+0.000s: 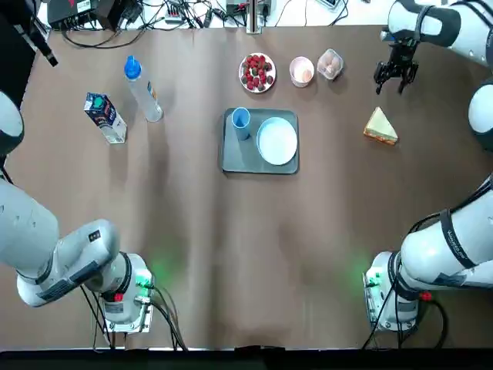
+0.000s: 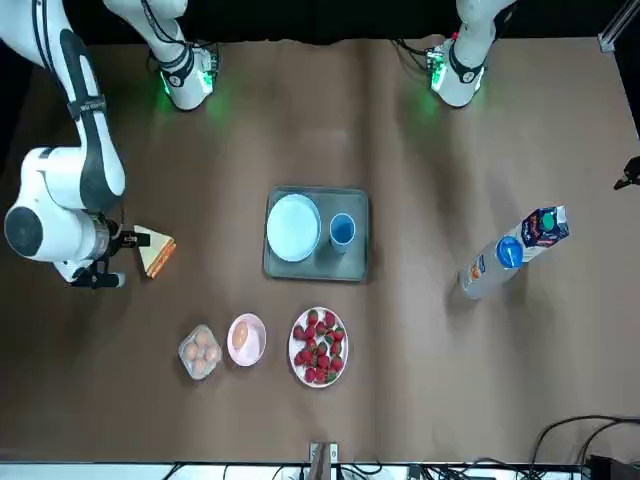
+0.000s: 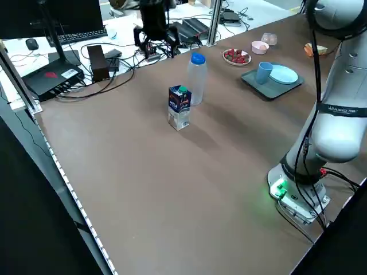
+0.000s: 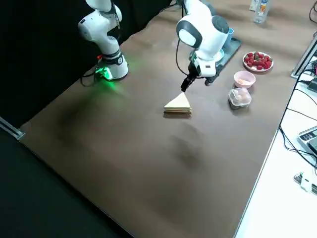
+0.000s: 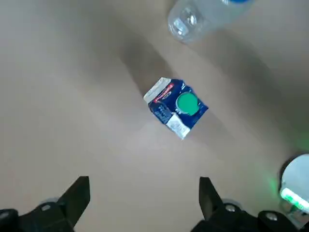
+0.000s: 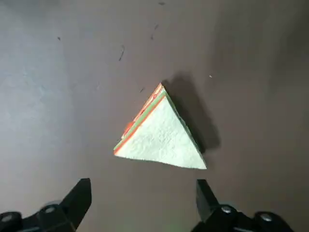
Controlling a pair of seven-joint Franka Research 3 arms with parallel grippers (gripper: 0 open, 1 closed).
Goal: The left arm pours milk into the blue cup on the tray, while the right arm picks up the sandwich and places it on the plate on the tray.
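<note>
The milk (image 1: 105, 117) carton stands upright at the table's far left, beside a clear bottle (image 1: 143, 89). My left gripper (image 5: 142, 193) hangs open high above the milk (image 5: 176, 107), holding nothing; the left side view shows it as a dark gripper (image 3: 155, 44) near the far table edge. The grey-blue tray (image 1: 233, 154) in the middle holds the blue cup (image 1: 240, 122) and the white plate (image 1: 276, 140). The sandwich (image 1: 380, 126) lies flat on the table at the far right. My right gripper (image 1: 396, 75) is open above the table just beyond the sandwich (image 6: 159, 133), not touching it.
Behind the tray stand a dish of strawberries (image 1: 257, 72), a pink bowl (image 1: 301, 71) and a small clear box of eggs (image 1: 330, 64). Cables and electronics (image 1: 115, 15) line the far edge. The arm bases (image 1: 123, 297) sit at the near corners.
</note>
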